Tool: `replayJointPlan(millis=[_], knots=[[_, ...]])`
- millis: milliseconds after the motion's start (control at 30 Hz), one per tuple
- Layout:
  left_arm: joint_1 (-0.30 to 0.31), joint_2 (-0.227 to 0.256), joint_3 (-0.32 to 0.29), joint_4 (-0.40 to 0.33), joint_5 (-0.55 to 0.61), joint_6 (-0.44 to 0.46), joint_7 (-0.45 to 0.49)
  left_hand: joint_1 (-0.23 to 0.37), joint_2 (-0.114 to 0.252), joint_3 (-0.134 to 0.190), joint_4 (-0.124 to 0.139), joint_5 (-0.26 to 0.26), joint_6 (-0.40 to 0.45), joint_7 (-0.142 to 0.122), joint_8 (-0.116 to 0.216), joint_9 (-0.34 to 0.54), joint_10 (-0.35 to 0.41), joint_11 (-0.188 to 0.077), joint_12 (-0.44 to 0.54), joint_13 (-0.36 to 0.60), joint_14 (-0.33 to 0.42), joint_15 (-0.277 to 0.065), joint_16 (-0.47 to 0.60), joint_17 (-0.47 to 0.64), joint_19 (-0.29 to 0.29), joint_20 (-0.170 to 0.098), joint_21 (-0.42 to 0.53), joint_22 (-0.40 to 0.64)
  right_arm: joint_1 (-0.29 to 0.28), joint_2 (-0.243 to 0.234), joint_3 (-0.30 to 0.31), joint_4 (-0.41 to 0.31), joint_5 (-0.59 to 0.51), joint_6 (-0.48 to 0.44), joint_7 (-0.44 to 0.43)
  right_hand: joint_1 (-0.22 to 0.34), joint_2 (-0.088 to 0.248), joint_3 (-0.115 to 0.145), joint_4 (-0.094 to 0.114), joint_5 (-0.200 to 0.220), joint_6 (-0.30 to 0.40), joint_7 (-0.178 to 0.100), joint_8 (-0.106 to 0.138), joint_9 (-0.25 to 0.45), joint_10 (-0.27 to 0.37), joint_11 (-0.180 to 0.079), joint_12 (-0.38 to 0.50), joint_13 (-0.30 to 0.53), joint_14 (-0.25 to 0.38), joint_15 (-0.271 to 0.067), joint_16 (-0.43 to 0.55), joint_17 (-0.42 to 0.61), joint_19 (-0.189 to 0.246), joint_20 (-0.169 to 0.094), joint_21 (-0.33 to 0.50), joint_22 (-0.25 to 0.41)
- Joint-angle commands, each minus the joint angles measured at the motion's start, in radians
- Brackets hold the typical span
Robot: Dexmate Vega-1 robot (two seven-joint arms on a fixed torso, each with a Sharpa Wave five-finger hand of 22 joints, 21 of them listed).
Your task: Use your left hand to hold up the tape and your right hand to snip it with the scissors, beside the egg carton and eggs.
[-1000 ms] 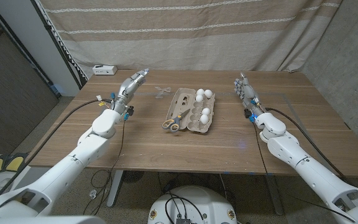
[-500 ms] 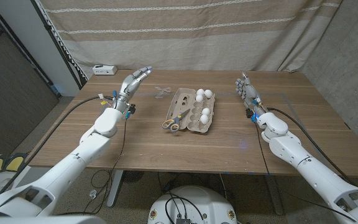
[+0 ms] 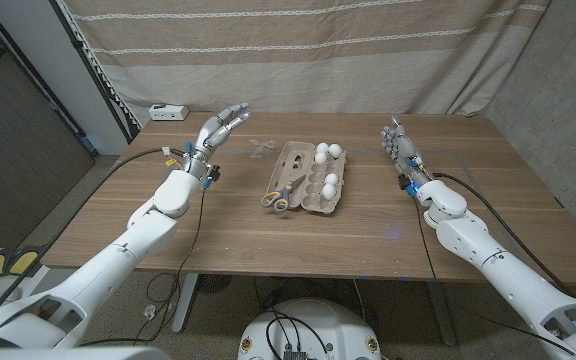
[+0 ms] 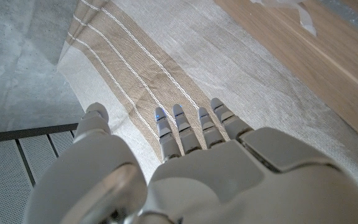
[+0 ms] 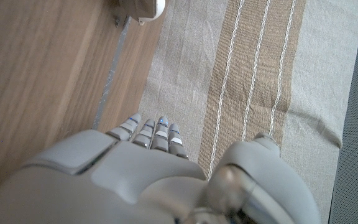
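Two hands raised over table, both empty. Left hand near far-left edge, fingers spread, reaching toward tape. Right hand right of carton, fingers together, upright. Tape lies left of carton, clear strip, crumpled. Scissors on carton's near-left corner, handles toward robot. Five eggs in carton.

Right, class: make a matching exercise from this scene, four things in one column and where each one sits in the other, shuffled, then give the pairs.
Things
1. scissors
2. eggs
3. tape
4. white box

Places
A. far left corner of the table
B. on the table between the left hand and the egg carton
C. in the carton's right half
D. across the carton's near left corner

Pairs: 1-D, 2-C, 3-B, 4-A
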Motion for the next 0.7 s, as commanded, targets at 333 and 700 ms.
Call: replayJointPlan(millis=[333,700], knots=[[-0.004,0.033,0.003,-0.041,0.05,0.003,0.002,-0.009,0.002,0.0,0.007,0.009,0.02,0.004,0.003,0.003,0.024,-0.007,0.008,0.003,0.005,-0.153,0.003,0.003,-0.001,-0.082,0.002,0.002,-0.023,-0.014,0.005,-0.02,-0.009,0.011,-0.005,0.009,-0.001,0.0,-0.005,0.008,0.001,-0.008,0.005,0.005,0.0,-0.004,0.006,0.003,-0.004,-0.009,0.003,0.004,-0.009,0.0,0.005,0.002],[-0.002,0.046,0.001,-0.065,0.084,0.007,0.01,-0.007,-0.002,0.0,0.005,0.016,-0.018,-0.006,-0.014,0.004,0.02,-0.012,0.005,0.004,0.006,-0.154,0.003,0.003,-0.001,-0.082,0.002,0.001,-0.032,-0.022,0.01,-0.031,-0.005,0.01,-0.005,0.01,0.0,0.0,-0.006,0.008,0.002,-0.007,0.006,0.005,-0.001,-0.005,0.006,0.003,-0.005,-0.009,0.004,0.004,-0.012,0.002,0.005,0.002]])
